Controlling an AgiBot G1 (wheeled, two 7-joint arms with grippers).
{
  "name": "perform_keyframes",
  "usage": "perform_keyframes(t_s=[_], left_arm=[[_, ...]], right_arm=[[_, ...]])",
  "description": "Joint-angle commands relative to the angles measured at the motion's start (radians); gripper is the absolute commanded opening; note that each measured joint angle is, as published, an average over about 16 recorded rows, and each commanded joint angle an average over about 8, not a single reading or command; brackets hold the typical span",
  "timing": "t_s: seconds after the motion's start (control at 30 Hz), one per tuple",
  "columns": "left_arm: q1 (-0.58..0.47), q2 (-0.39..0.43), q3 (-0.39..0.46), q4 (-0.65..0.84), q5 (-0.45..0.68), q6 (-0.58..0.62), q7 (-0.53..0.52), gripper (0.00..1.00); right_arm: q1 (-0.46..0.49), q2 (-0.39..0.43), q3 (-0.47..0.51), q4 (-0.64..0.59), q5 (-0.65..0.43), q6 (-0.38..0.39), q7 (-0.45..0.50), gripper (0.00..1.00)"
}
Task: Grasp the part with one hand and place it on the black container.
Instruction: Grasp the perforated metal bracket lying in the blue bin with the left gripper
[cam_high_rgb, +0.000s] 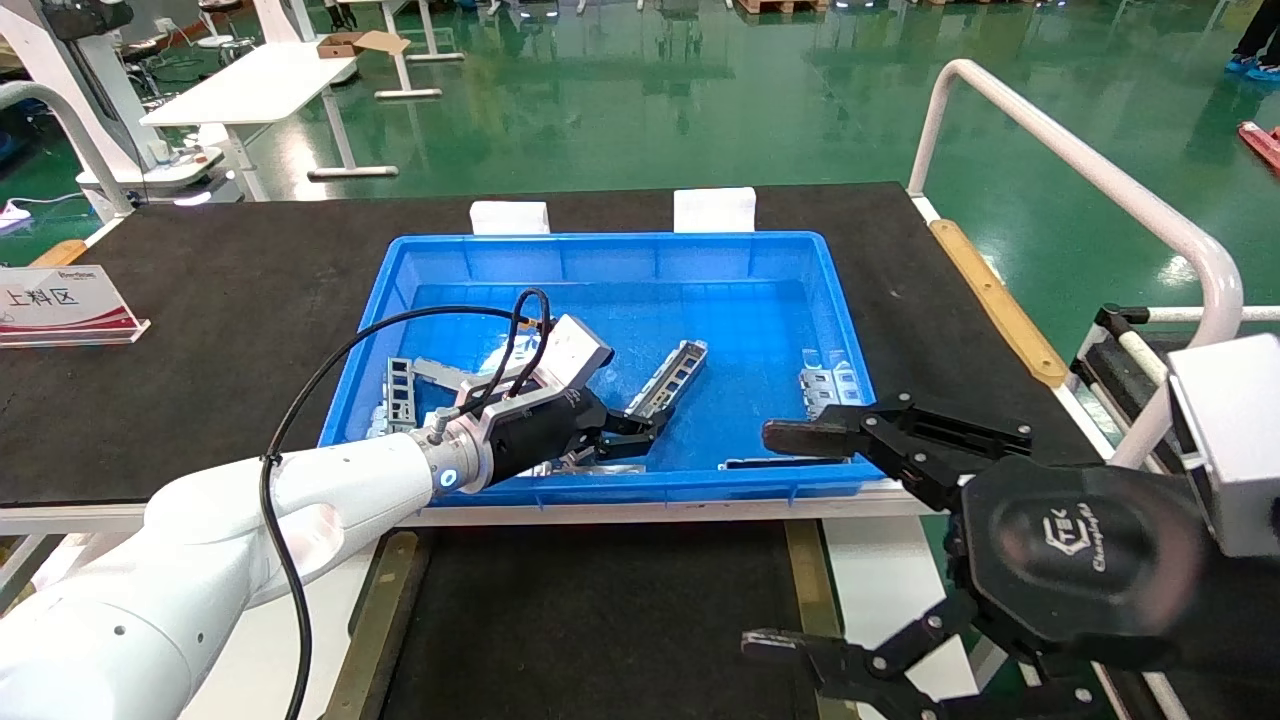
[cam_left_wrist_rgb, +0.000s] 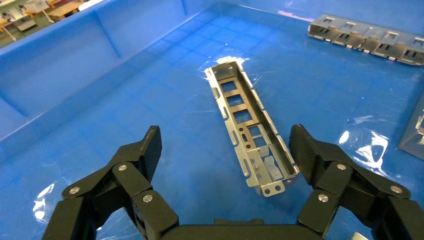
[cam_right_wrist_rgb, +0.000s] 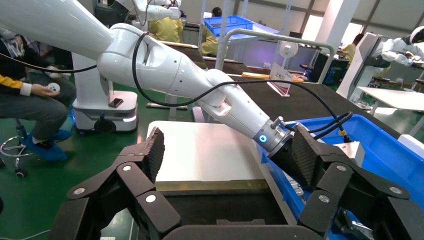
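Got my left hand (cam_high_rgb: 640, 425) spread wide inside the blue bin (cam_high_rgb: 440, 260), lined up on the part (cam_left_wrist_rgb: 250, 132) lying flat mid-bin, so I'm still at the grab step. Next I'd drop, pinch its side edges, then carry it to the black container (cam_high_rgb: 600, 620) at the bench's near edge. Right hand (cam_high_rgb: 790, 540) hangs spread by the bin's near right corner.

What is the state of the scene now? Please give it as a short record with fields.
part: narrow metal channel lying flat on the floor of the blue bin, not gripped
left gripper: open inside the bin, fingers on both sides of the part's near end
right gripper: open, hanging by the bin's near right corner, holding nothing
black container: in front of the bin, nothing on it
other metal pieces: also in the bin
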Motion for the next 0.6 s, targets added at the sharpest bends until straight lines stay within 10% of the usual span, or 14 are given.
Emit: perform_keyframes(t_s=[0.03, 0.6], left_arm=[[0.000, 0.000, 0.012, -0.003, -0.011, -0.008, -0.002, 0.00], [0.001, -0.002, 0.085, -0.005, -0.105, -0.040, 0.008, 0.00]], right_arm=[[0.000, 0.000, 0.000, 0.000, 0.000, 0.000, 0.000, 0.00], [0.000, 0.000, 0.000, 0.000, 0.000, 0.000, 0.000, 0.00]])
